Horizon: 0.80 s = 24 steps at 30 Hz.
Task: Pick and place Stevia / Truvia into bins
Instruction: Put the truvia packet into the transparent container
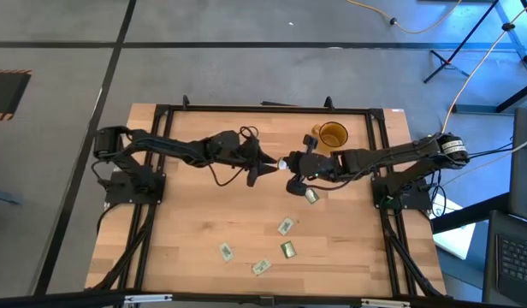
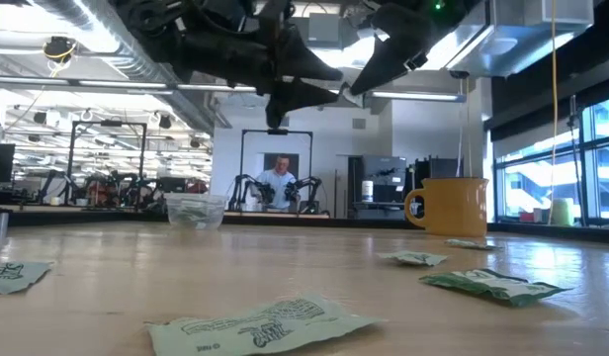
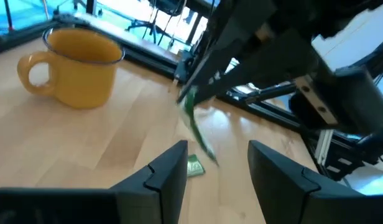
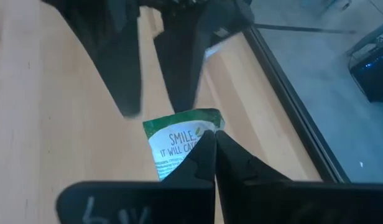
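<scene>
Open lab behind, a person seated far off; wood table in a black frame. Both arms meet mid-table, up in the air.

Right gripper is pinched tight on a green-and-white sachet, held above the table. Left gripper stands part open, holding nothing, its fingers just beside the sachet's free edge. Looks like a handover between arms, though I can't tell which way.

Progress: early to middle, judging by the layout. Clear cup on the far side already has some sachets in it; count unreadable. Yellow mug looks empty from above.

Count:
- sachets loose on the table: five, spread from left of centre to right of centre, one of them right under the right gripper
- sachets in the air: one
- bins: two

At least six sachets left to bin.
</scene>
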{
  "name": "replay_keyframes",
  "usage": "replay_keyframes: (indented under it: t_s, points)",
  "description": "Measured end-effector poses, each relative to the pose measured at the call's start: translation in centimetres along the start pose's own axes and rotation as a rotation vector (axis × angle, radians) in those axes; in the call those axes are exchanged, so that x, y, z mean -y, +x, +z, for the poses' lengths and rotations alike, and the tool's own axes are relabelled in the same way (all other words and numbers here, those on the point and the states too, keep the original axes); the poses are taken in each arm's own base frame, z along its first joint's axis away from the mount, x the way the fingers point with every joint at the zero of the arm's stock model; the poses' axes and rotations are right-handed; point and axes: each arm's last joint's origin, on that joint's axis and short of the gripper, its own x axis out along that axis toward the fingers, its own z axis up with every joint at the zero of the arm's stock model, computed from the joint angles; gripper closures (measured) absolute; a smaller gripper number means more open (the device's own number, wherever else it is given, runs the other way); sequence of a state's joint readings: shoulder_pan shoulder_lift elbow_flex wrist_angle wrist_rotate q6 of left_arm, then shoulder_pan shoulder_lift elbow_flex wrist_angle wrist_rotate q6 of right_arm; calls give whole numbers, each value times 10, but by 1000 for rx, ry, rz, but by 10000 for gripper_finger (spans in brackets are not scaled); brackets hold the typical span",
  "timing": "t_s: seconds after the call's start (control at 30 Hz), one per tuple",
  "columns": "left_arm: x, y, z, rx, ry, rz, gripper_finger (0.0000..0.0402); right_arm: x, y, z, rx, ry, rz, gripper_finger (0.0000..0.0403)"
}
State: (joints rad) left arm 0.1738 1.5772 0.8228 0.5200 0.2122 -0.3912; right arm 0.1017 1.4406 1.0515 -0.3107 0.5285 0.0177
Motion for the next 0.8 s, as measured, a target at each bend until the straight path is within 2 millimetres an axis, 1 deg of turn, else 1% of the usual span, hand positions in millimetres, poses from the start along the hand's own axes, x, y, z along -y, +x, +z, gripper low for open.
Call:
replay_keyframes:
  t_s: [0.2,0.3,0.37,0.43,0.5,0.67,0.7,0.8]
  points:
    - [-3,12,2,-2,9,10,240,0,0,0,3,1,1,402]
    - [-8,15,2,-3,7,27,241,0,0,1,6,3,1,403]
    - [-10,16,2,-4,4,34,249,0,0,1,6,3,1,403]
    - [-12,15,2,-2,3,40,265,0,0,1,7,3,1,403]
    - [-15,15,3,1,1,46,289,0,0,1,10,2,1,403]
    - [-17,14,4,3,45,52,374,0,0,2,19,7,1,403]
    - [-17,14,4,3,50,52,386,0,0,2,18,5,0,403]
    - [-17,14,4,3,52,51,391,0,0,2,19,-20,0,400]
